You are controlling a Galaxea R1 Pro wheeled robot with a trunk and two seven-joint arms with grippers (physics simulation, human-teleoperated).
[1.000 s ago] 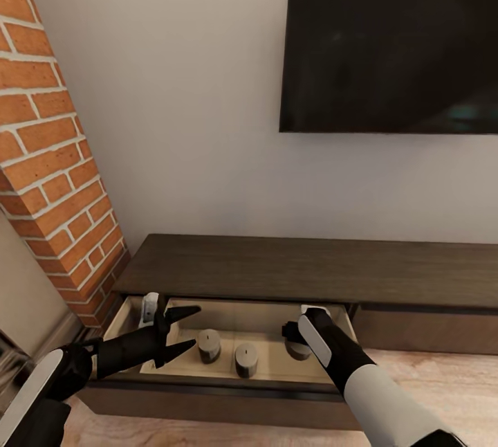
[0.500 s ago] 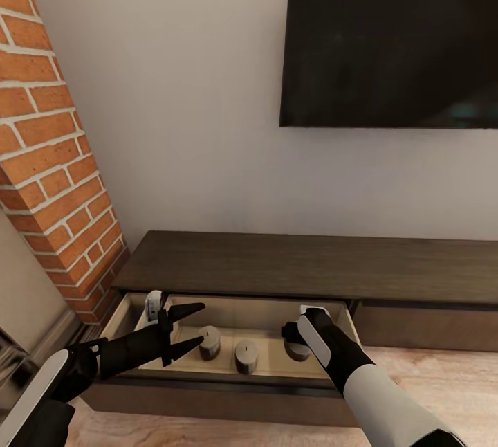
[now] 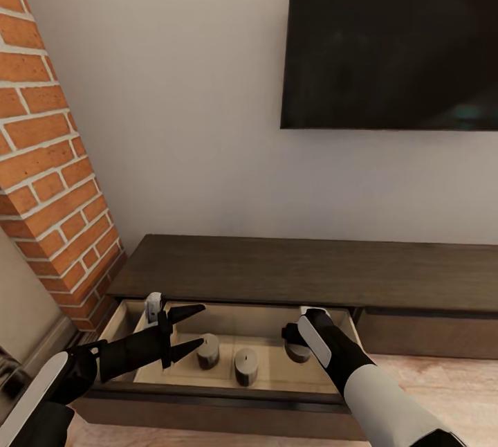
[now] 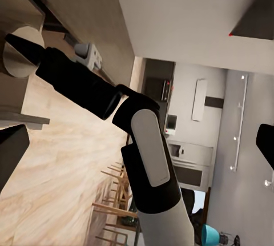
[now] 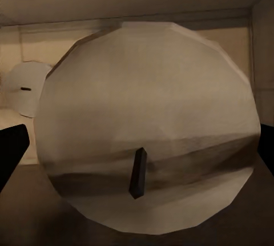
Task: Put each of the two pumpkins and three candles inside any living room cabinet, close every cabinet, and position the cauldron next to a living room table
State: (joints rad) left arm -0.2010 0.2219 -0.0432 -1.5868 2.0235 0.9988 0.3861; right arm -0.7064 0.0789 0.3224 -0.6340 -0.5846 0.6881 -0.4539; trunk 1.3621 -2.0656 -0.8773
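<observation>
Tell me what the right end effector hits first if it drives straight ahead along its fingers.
Most likely the short grey cream-topped candle, dead centre and close between the right end effector fingers, inside the pale wooden drawer.

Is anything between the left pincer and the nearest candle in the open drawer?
Nothing visible. The left pincer hangs open beside the nearest candle in the cabinet drawer, with bare drawer floor between them.
</observation>
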